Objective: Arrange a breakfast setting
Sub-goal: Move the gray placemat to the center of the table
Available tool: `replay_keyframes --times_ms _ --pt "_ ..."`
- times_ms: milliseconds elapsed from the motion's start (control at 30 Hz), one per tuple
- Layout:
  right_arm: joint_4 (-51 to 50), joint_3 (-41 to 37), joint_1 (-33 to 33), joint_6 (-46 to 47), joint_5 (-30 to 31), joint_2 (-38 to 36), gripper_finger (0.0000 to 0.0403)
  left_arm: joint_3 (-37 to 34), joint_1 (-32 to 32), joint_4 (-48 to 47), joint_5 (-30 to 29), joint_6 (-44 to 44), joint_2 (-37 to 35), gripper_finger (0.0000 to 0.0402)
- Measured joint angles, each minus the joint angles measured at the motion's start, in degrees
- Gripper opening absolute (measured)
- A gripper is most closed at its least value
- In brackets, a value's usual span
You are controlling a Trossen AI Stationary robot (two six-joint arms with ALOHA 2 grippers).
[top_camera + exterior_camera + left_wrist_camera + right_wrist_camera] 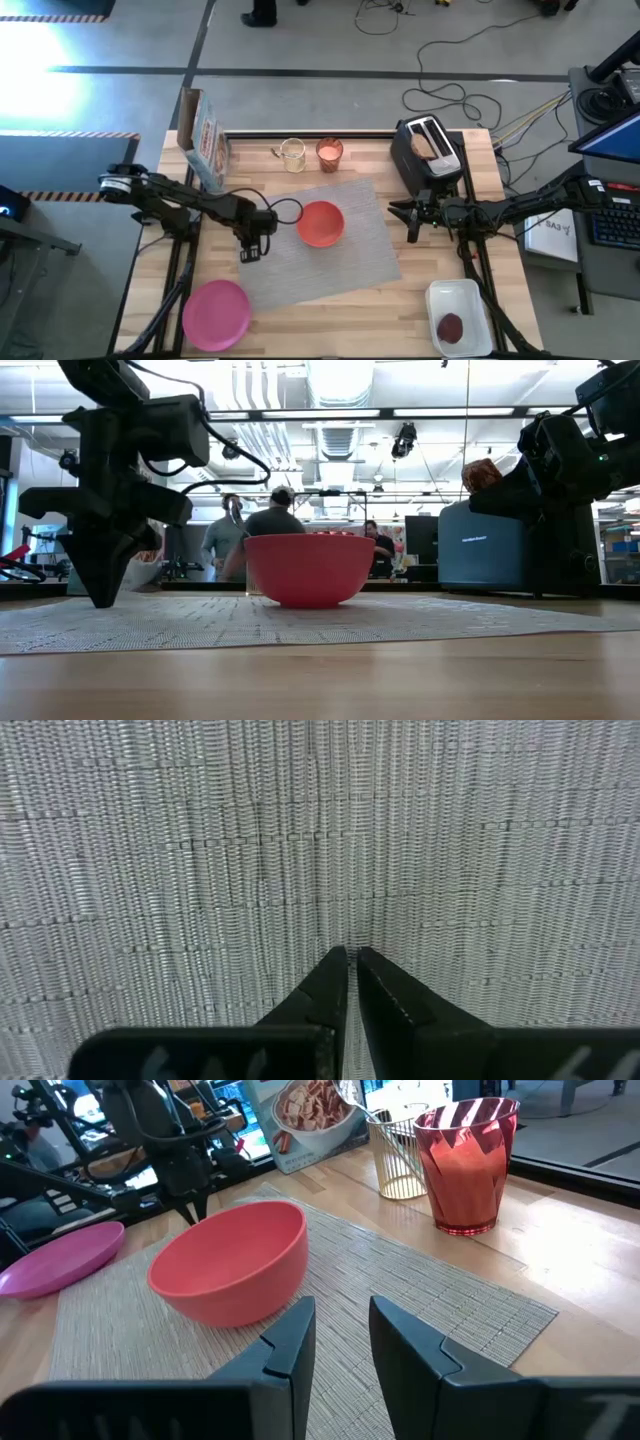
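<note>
The grey woven placemat (340,265) lies askew in the middle of the table, and the red bowl (320,223) stands on it. The pink plate (216,313) rests on the wood at the near left. Behind the mat stands the glass of orange drink (329,152). The metal spoon (352,1096) sticks out of a pale glass (292,154). Toast (424,145) sits in the toaster, and the dark patty (450,326) lies in a white tray. My left gripper (250,253) is shut and points down over the mat's left part. My right gripper (410,222) is open and level at the mat's right edge. My left gripper points straight down with its shut fingertips (340,965) right at the placemat's weave (320,840), left of the bowl. Whether the tips touch the mat or hang just above it, I cannot tell.
A black toaster (432,160) stands at the far right. A cereal box (205,140) stands upright at the far left. The white tray (470,295) sits at the near right corner. People stand in the room beyond the table's far edge.
</note>
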Motion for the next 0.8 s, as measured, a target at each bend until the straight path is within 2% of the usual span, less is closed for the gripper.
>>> replay_keyframes --times_ms 167,367,800 --pt "0.02 0.0 0.01 0.0 -0.01 0.0 0.0086 -0.11 0.04 0.41 -2.09 1.84 0.86 0.0011" --pt "0.02 -0.02 0.0 0.0 -0.01 0.0 0.0086 -0.09 1.7 2.02 -7.41 5.17 1.0 0.0011" --pt "0.0 -0.02 0.01 0.0 -0.01 0.0 0.0086 -0.27 9.54 10.16 -7.76 14.85 1.18 0.0011"
